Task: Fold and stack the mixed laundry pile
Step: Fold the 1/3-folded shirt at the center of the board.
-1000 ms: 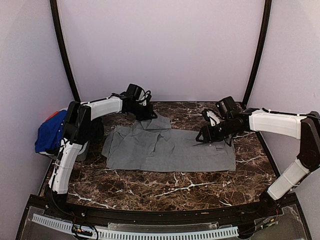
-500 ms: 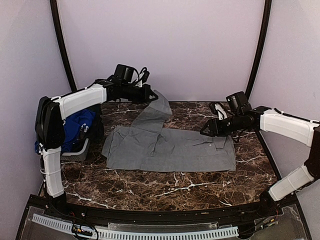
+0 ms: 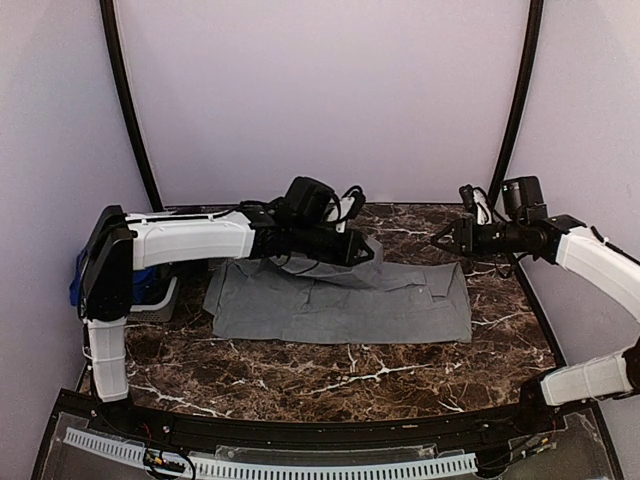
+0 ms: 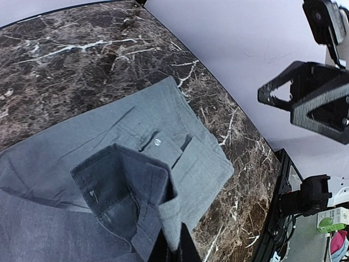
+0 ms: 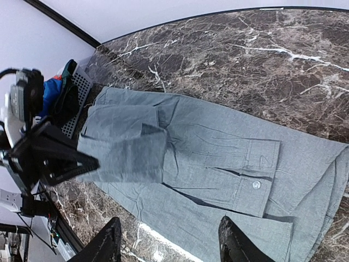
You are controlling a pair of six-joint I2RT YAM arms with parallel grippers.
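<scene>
Top external is showing the left gripper [image 3: 372, 252] clamping a raised fold of the grey shirt [image 3: 340, 305], the right gripper [image 3: 442, 238] hovering with fingers apart.

Left end effector [image 3: 372, 252] clamped; right end effector [image 3: 441, 238] agape.

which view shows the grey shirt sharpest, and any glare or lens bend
Right wrist: grey shirt crisp, table edge bowed by the lens. Top external: even light, no glare, shirt softer. Left wrist: the fold the left gripper holds is near the lens and shadowed.
</scene>
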